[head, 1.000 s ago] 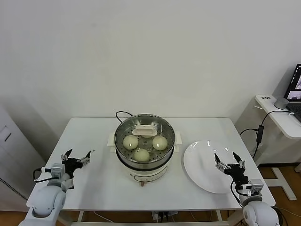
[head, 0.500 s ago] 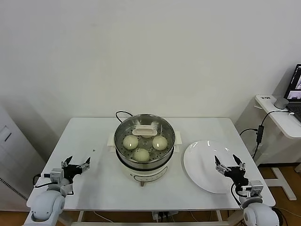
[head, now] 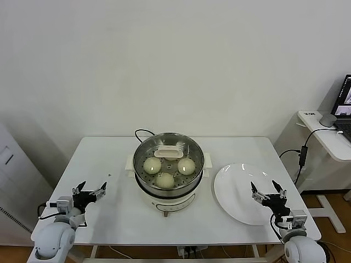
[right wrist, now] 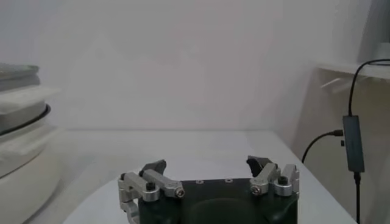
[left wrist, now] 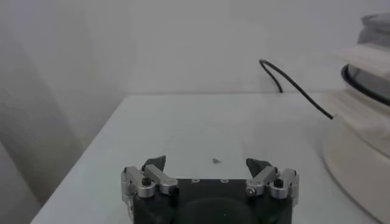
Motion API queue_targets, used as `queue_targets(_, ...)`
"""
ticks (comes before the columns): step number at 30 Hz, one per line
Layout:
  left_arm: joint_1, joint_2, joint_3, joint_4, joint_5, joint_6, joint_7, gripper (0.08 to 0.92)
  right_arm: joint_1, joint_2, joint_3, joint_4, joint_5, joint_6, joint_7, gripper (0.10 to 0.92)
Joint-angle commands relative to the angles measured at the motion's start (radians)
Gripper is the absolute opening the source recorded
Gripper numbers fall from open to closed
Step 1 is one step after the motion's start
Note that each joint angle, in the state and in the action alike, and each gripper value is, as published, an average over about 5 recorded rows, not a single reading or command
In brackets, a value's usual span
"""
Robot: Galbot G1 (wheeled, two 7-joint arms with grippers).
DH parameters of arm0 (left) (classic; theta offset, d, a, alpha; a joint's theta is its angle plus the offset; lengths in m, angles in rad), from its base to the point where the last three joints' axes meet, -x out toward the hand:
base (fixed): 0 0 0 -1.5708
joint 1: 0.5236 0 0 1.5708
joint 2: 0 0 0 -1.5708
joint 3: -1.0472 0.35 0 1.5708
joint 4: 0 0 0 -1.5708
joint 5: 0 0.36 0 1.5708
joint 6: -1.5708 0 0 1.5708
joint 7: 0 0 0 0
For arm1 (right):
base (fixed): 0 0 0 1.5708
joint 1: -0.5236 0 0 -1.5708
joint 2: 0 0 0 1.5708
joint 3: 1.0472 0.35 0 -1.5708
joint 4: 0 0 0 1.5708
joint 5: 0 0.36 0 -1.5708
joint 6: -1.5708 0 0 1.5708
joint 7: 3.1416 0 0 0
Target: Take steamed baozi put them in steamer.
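The steel steamer (head: 143,153) stands on its white pot base at the table's middle. Three cream-white baozi lie in it: one on the left (head: 152,165), one on the right (head: 186,165), one nearest me (head: 165,179). A white handle sits above them on the steamer's clear lid. My left gripper (head: 90,190) hovers open and empty near the table's front left corner, well apart from the steamer (left wrist: 365,115). My right gripper (head: 267,189) is open and empty over the near part of the white plate (head: 233,189).
A black cord (head: 141,132) runs from behind the pot. A small dark speck (left wrist: 216,161) lies on the table ahead of the left gripper. A side desk with a laptop (head: 344,104) and hanging cable (head: 301,156) stands off to the right.
The left gripper has drawn back toward the front left corner and lower. The right gripper has sunk slightly toward the front edge. Both stayed open.
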Motion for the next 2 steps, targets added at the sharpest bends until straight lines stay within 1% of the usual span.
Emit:
queue_targets(1,0.003,0.001,-0.006,-0.007,-0.011,0.000,0.001,0.823,0.000,0.000,0.001,0.002,-0.007,-0.002,0.004,0.823)
queue_targets(2,0.004,0.001,-0.007,-0.007,-0.011,0.000,0.001,0.823,0.000,0.000,0.001,0.002,-0.007,-0.002,0.004,0.823)
